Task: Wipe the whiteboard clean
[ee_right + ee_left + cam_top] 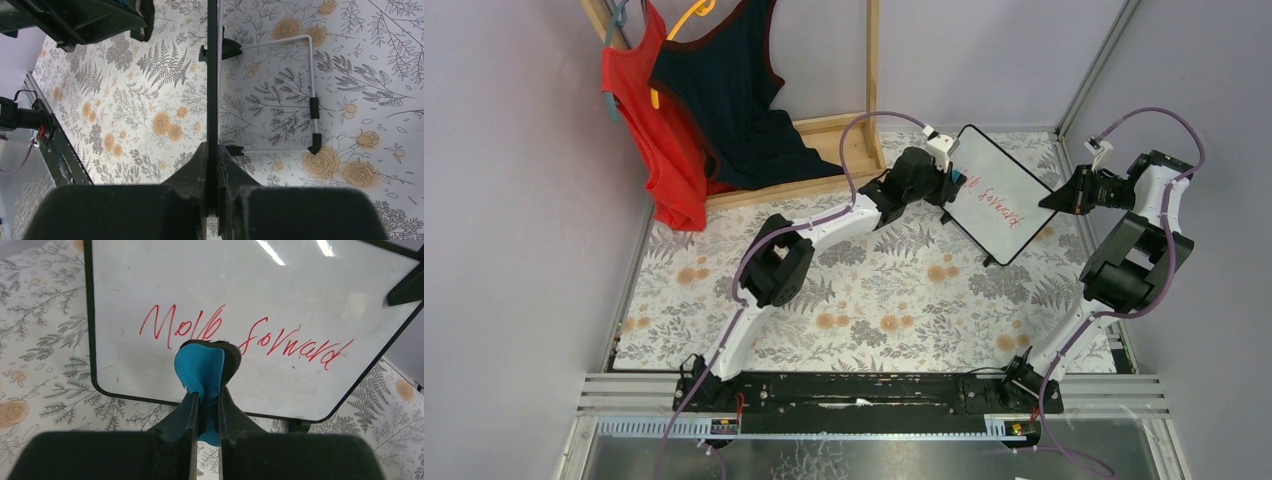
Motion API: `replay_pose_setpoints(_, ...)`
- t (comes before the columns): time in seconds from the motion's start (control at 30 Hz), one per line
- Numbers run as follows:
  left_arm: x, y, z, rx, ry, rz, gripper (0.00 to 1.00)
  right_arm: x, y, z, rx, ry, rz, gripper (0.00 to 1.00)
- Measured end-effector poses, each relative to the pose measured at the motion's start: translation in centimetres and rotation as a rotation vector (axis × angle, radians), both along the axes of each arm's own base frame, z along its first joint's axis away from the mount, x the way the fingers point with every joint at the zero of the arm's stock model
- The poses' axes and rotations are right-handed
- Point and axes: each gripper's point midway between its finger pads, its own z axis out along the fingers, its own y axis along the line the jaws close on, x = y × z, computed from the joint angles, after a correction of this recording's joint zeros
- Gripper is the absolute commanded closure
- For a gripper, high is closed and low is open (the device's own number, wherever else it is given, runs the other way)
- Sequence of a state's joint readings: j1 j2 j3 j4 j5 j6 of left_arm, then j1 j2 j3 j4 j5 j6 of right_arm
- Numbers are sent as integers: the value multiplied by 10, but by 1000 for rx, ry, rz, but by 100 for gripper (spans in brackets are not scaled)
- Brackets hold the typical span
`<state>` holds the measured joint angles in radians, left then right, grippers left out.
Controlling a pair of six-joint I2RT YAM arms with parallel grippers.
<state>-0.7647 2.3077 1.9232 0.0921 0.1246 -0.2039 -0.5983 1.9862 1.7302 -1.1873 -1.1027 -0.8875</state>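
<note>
One whiteboard (996, 190), propped up on the floral tablecloth (874, 300), lettered with two red words (245, 335). At its face, left gripper (206, 395) clamped on one blue eraser (200, 367), just below the writing. On its right edge, right gripper (212, 149) pinched tight. Left of it, two tank tops: one red (659, 120), one dark (734, 90).

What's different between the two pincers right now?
The left pincer is shut on a blue eraser; the right pincer is shut on the thin edge of the whiteboard. The left pincer faces the red writing; the right pincer meets the board edge-on. Both are black, two-fingered and closed.
</note>
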Motion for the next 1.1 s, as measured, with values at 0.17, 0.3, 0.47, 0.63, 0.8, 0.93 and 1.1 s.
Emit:
replay_pose_setpoints(0.17, 1, -3, -12, -15, -6, -20, 100, -2, 1, 0, 0, 0, 7, 100)
replay_pose_setpoints(0.3, 12, -4, -6, -50, -44, -10, 100, -3, 2, 0, 1, 1, 11, 100)
replay_pose_setpoints(0.47, 32, -16, -5, -73, -90, -8, 100, -4, 2, 0, 2, 3, 14, 100)
replay_pose_setpoints(0.63, 48, -28, -13, -78, -115, -6, 100, -4, 3, 0, 3, 4, 14, 100)
replay_pose_setpoints(0.8, 52, -22, -27, -31, -105, 18, 100, -4, 3, 0, 3, 4, 14, 100)
replay_pose_setpoints(0.93, 58, -14, -31, -1, -113, 49, 100, -4, 3, 0, 3, 4, 14, 100)
replay_pose_setpoints(1.1, 70, -2, -33, 23, -129, 89, 100, -4, 3, 0, 4, 4, 14, 100)
